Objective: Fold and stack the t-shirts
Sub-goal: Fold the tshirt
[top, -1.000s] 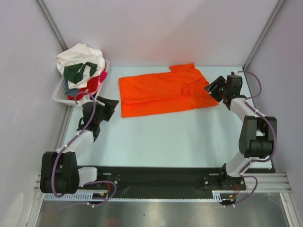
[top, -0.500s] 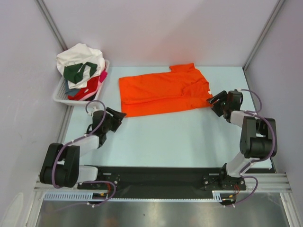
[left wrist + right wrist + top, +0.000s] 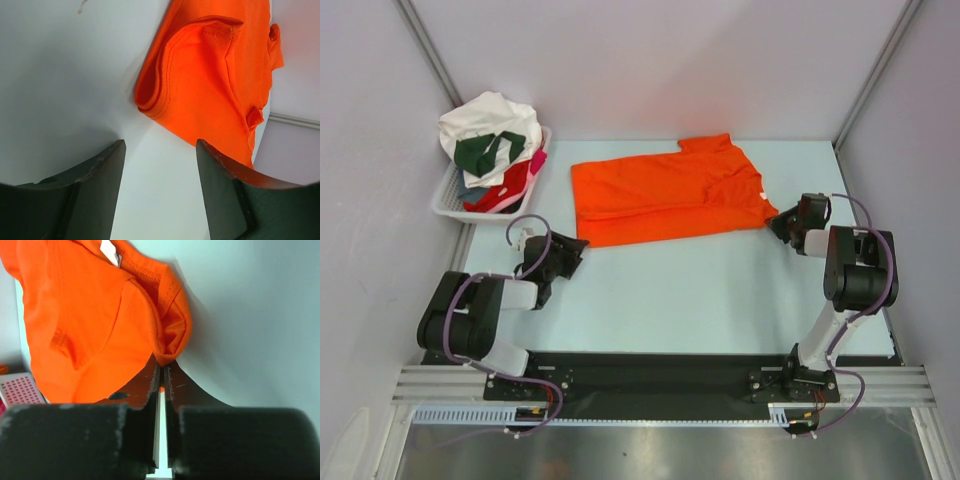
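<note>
Lying flat on the pale table (image 3: 700, 290), the orange t-shirt (image 3: 665, 190) is doubled over on itself, its long axis running left to right across the far middle, with the right end tilted slightly farther from the arm bases than the left. A white tag shows near that right end in the right wrist view. The right gripper (image 3: 777, 221) sits low at the shirt's near right corner, its 2 fingers pressed almost together and pinching a bunched fold of orange cloth. The left gripper (image 3: 576, 244) rests just short of the near left corner, fingers spread and apart from the rounded folded edge. The other t-shirts (image 3: 490, 135), white, dark green, red and pink, are heaped in a white basket (image 3: 448, 197) at far left.
</note>
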Available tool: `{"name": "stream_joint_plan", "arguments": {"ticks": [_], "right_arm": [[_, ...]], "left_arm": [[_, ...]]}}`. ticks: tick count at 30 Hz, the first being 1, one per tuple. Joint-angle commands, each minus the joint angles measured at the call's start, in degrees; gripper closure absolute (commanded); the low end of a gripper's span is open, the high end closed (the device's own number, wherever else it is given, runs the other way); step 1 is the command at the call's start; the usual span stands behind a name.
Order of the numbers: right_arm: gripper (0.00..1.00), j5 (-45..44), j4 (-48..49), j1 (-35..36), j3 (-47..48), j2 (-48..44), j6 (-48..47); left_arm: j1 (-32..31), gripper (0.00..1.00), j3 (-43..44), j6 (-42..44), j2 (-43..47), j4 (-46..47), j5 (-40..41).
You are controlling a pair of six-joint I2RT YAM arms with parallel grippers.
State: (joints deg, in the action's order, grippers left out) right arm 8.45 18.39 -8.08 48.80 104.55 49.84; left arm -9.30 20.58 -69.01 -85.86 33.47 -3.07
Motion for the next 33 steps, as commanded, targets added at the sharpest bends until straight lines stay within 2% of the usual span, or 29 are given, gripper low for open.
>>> {"name": "stream_joint_plan", "arguments": {"ticks": [1,14,19,20,23,24,26,29,33], "right_arm": [[1.0,-3.7,0.8,-0.1,1.0,-0.9,-0.6],[1.0,-6.3,2.9,2.1,-3.4,-5.8,-1.9],[1.0,-6.3,3.7,2.1,-4.7,-7.3,-1.5],[1.0,-6.3,3.8,2.3,-5.4,-7.9,-1.2],[1.0,-6.7,4.4,2.7,-6.8,-9.6,-0.9],[1.0,-7.3,4.5,2.8,-7.3,-10.4,-0.9],[1.0,-8.2,4.4,2.9,-8.4,-13.0,-0.7],[1.0,-8.4,3.1,2.7,-10.3,-15.6,0.0],[0.98,-13.4,-2.5,4.2,-13.8,-22.1,1.0]], "left_arm": [[-0.5,0.36,0.2,-1.4,-1.3,3.5,2.5],[-1.9,0.47,2.6,-4.3,-7.6,5.2,9.8],[-2.7,0.57,4.6,-5.6,-8.7,2.9,12.7],[-2.9,0.6,5.9,-5.7,-8.8,1.2,13.1],[-2.9,0.85,8.9,-4.8,-9.2,-1.4,14.2],[-2.9,1.0,9.7,-3.5,-8.9,-3.7,14.6],[-2.8,1.0,12.5,-1.6,-7.6,-6.9,15.5],[-2.7,1.0,16.4,1.3,-3.8,-17.9,15.7],[-1.0,1.0,17.5,3.3,1.3,-22.0,11.4]]}}
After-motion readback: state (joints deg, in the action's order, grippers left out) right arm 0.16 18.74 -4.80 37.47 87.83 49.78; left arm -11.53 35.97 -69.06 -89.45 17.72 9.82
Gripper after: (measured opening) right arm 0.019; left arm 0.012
